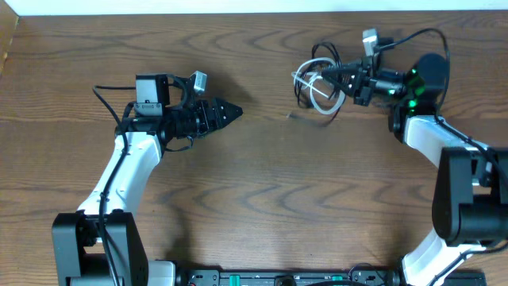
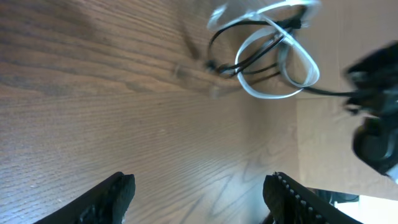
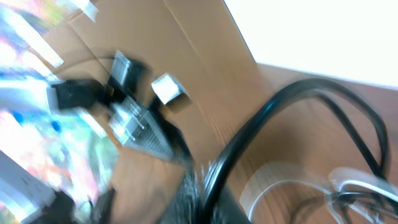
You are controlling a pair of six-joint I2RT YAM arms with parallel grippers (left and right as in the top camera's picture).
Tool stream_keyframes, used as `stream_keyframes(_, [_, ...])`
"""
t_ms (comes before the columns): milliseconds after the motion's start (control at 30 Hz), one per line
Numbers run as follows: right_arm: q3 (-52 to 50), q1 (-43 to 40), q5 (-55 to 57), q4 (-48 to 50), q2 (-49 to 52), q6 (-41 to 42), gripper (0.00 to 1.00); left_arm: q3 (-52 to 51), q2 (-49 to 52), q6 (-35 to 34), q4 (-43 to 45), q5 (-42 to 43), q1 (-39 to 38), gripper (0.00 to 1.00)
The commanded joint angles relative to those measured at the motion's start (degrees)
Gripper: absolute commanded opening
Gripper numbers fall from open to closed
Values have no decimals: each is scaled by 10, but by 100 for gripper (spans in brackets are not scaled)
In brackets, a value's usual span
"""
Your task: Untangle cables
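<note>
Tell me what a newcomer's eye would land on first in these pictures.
The tangle of black and white cables, upper right of centre in the overhead view, draws the eye first, with the right end effector shut right at it. The left end effector stands open and empty, well apart from that bundle.
</note>
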Motion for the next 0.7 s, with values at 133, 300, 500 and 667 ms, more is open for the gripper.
stream_keyframes(133, [5, -19, 19, 8, -46, 107, 1, -1, -10, 12, -12, -40, 0, 71])
stream_keyframes(300, [5, -23, 59, -221, -46, -31, 1, -1, -10, 11, -43, -86, 0, 71])
stream_keyframes(500, [5, 3, 224, -492, -46, -230, 1, -1, -10, 5, -76, -138, 0, 71])
stream_keyframes(667, [5, 57, 314, -587, -46, -315, 1, -1, -10, 1, -108, -212, 0, 71])
